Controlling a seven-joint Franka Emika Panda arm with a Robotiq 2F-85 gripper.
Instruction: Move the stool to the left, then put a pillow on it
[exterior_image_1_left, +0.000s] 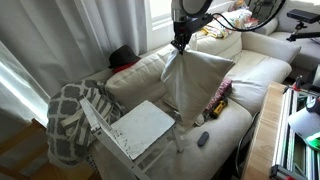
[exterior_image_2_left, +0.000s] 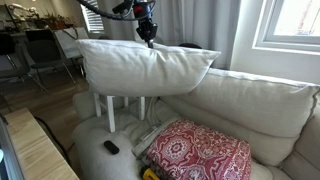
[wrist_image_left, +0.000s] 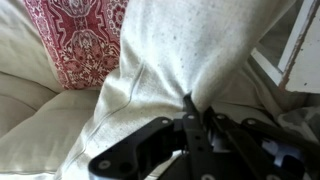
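Right now the Robotiq gripper has its fingers clenched on a small fold at the upper edge of the large plump cream fabric pillow. The pillow hangs from that single pinch, lifted above the seat of the pale upholstered sofa. The wrist view shows only a narrow ridge of cloth between the jaws, so the first hazard is slippage. The pillow's own weight pulls on a thin bite of fabric, and a quick swing or jerk could tug it free before it is over its target.

The small white stool with a flat square top and dark-flecked panel rests on the sofa seat, close beneath and beside the hanging pillow, and its top looks tilted in an exterior view. Its thin white legs show under the pillow's lower edge. A soft seat seems a poor footing, so the dangling pillow brushing it, or landing heavily, could rock or topple the stool.

The pillow is wider than the stool's top. If released off-centre, it would likely overhang and slide off, towards the grey-and-white lattice blanket on one side or the red patterned pillow and the small dark remote on the other. The draped fabric also screens part of the stool from the wrist view, which makes aiming harder.
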